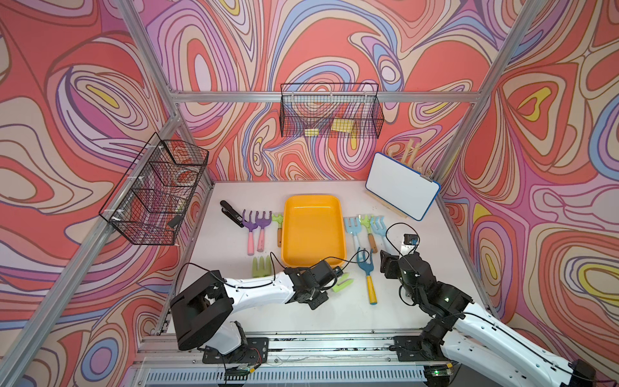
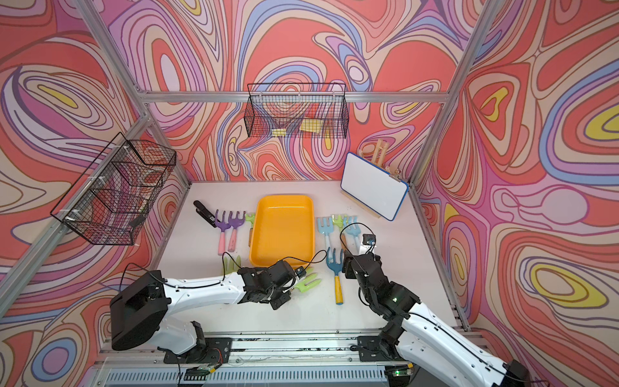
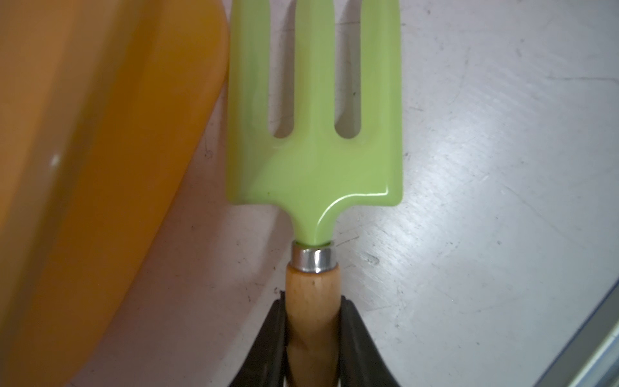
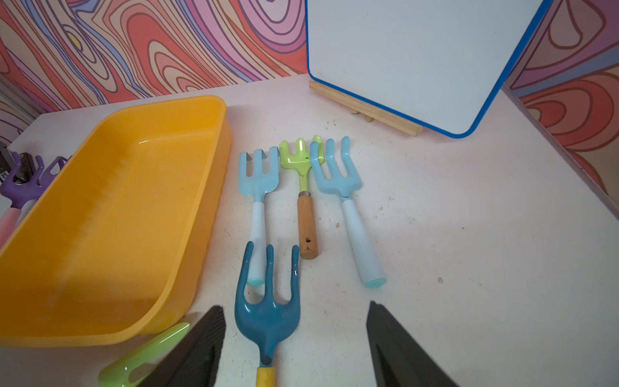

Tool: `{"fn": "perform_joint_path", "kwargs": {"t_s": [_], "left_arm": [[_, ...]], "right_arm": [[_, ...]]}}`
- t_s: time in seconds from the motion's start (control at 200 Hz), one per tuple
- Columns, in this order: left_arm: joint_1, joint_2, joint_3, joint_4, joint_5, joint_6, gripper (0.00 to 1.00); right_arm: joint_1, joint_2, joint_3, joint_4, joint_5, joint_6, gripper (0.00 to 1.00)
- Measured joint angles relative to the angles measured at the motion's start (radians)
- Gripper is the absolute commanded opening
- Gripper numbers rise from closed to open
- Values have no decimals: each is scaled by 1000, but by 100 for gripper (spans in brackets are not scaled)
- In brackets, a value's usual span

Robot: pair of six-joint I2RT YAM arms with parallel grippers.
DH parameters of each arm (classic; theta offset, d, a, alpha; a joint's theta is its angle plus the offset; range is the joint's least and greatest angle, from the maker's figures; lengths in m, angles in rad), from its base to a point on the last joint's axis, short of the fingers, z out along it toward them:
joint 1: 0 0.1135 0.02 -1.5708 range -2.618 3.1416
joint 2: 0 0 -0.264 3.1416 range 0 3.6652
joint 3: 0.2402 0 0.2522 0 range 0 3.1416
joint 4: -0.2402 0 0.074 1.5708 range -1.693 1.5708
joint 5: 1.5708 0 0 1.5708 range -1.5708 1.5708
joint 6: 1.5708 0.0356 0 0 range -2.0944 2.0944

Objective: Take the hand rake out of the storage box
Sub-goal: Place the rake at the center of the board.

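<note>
left gripper (image 3: 313, 308): clamped on hand rake (image 3: 315, 160) handle
hand rake: held just outside storage box (image 3: 117, 201)
right gripper (image 4: 294, 305): spread wide

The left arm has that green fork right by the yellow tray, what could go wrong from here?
The green hand fork has its head right beside the storage box wall; a sideways swing may shove the box. The left gripper pinches only its rounded wooden handle, so it might twist or slip. The dark blue hand rake lies nearby and could get bumped.
</note>
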Motion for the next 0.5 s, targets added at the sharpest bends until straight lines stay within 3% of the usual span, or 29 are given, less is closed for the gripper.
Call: {"fn": "perform_joint_path", "kwargs": {"t_s": [0.501], "left_arm": [[13, 41, 1, 13, 22, 0, 10]], "right_arm": [[0, 0, 0, 5, 0, -2, 72]]}}
